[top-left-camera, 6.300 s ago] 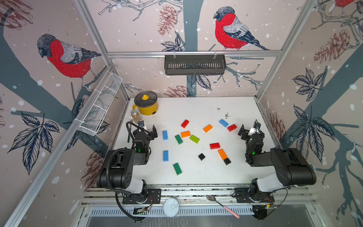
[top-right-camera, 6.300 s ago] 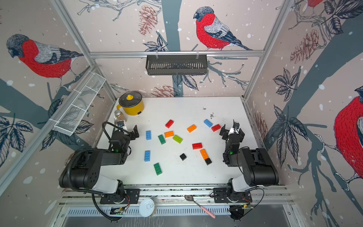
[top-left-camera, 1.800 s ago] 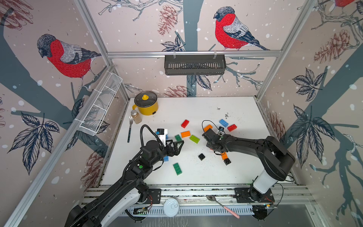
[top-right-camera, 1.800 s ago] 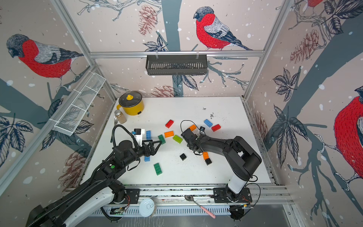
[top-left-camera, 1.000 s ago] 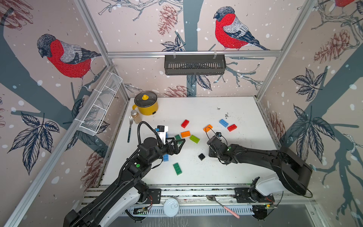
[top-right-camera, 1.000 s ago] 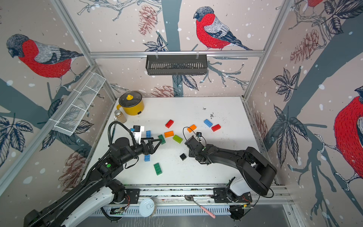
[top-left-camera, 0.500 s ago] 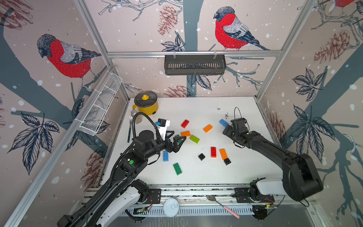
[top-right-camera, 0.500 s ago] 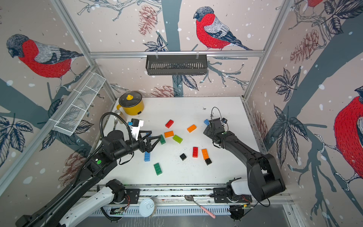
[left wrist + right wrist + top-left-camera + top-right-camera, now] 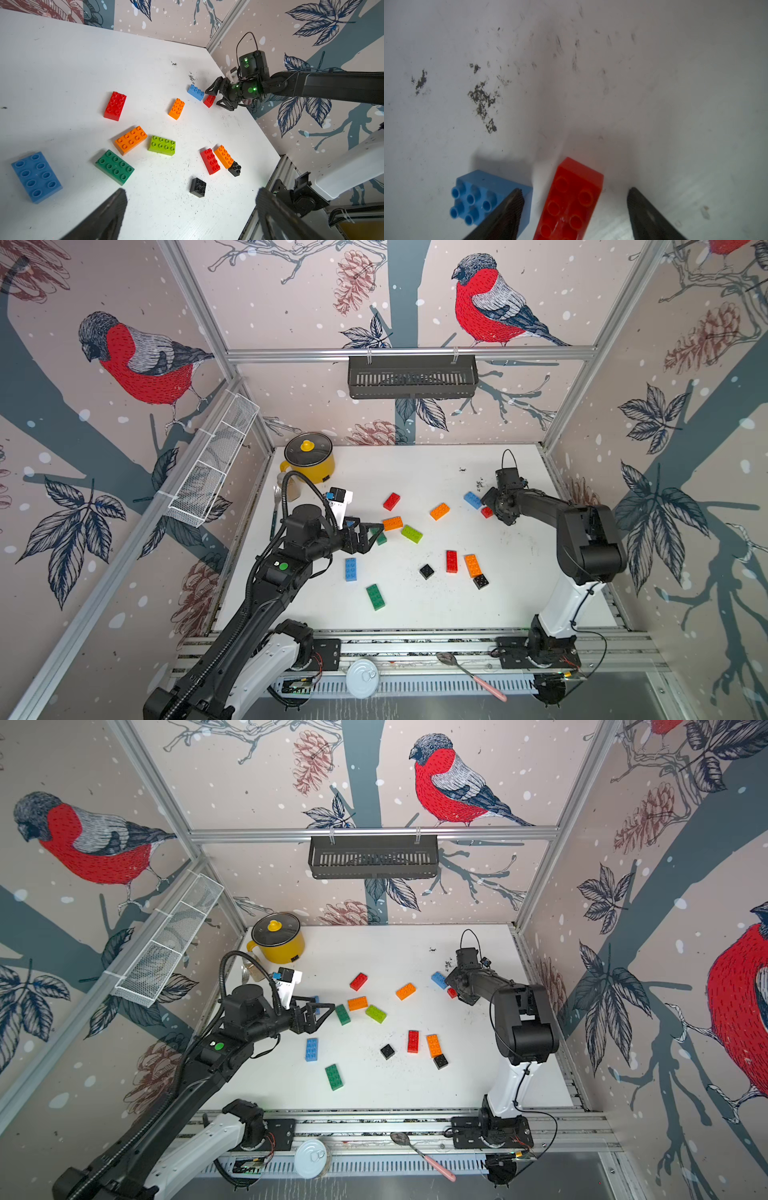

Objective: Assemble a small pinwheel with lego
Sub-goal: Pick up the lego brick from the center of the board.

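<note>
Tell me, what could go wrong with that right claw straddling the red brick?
The right gripper is open astride the red brick, but one finger sits right beside the blue brick; closing could shove it.
The red brick sits nearer that finger, so it might twist as the jaws close.
The left gripper hangs open high above the table, well clear of the green and orange bricks.

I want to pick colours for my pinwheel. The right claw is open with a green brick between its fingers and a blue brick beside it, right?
Not green: the open right claw has a red brick between its fingers. The right wrist view shows it, with the blue brick beside it.
</note>
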Robot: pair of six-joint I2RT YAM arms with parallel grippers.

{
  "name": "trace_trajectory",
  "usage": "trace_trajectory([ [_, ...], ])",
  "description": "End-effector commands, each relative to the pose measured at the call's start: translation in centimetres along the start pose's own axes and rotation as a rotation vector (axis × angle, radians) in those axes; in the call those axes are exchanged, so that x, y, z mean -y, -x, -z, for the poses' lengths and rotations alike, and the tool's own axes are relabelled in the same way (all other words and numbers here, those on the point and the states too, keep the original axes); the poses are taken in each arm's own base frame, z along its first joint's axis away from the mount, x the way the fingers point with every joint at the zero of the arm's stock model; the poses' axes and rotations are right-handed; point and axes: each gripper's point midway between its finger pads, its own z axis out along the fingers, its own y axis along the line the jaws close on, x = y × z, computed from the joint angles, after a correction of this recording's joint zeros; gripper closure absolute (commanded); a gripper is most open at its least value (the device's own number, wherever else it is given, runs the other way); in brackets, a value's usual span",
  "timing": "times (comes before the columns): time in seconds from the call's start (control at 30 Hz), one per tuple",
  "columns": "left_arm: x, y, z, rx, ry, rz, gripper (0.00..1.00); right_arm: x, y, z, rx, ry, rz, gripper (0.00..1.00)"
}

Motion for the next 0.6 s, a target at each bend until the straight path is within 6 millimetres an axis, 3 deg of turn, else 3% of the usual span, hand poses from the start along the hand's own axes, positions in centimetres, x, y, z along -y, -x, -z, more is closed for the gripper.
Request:
trace_trajectory([
  [0.0, 0.7, 0.4, 0.3, 0.016, -0.056, -0.005, 0.03, -0.4, 0.1, -0.7, -0.011, -0.017, -0.021, 0.27],
  [0.23, 0.6, 1.0, 0.7, 0.040, -0.059, 0.001, 0.03, 0.3, -0.4, -0.8, -0.016, -0.071, -0.031, 0.40],
  [0.57, 1.1, 1.4, 1.3, 0.065, -0.079, -0.006, 0.03, 1.2, -1.6, 0.2, -0.041, -0.125, 0.062, 0.46],
])
